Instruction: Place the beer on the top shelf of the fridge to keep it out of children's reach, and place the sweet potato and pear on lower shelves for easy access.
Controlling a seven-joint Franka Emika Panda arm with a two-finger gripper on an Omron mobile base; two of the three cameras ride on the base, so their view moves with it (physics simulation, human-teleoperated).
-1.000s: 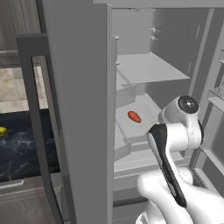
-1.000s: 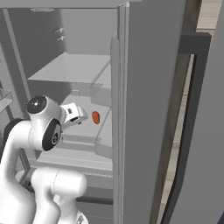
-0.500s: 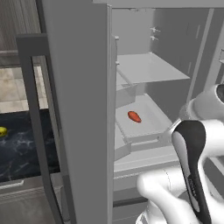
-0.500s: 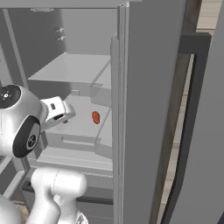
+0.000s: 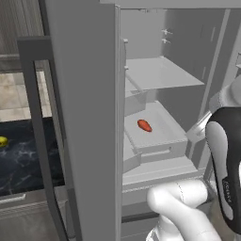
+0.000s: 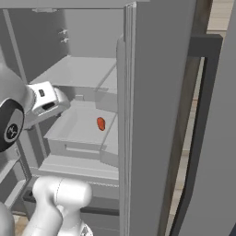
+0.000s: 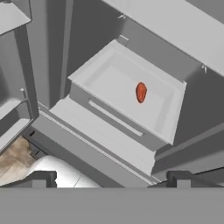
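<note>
I have the fridge (image 5: 84, 94) open in front of me, its pale inside showing flat shelves one above the other. The sweet potato (image 5: 144, 125) lies alone in a shallow drawer-like tray (image 5: 162, 141) on one of the lower shelves, roughly in the middle of the tray and touching nothing but its floor; from the hand camera it sits a little toward the far right of that tray (image 7: 109, 109). Above it a plain flat shelf (image 5: 160, 73) runs across the inside. My gripper (image 7: 109, 179) hangs outside the fridge, near and above the tray, well apart from the sweet potato (image 7: 141, 92); its two dark tips stand wide apart at the bottom of the hand camera and there is nothing between them. From the right side I see the hand (image 6: 44, 99) on the left, just in front of the shelves, with the sweet potato (image 6: 101, 123) farther in. Off to the far left, a small yellow-green pear (image 5: 3, 140) rests on a dark marbled counter (image 5: 28, 160), well away from the fridge.
</note>
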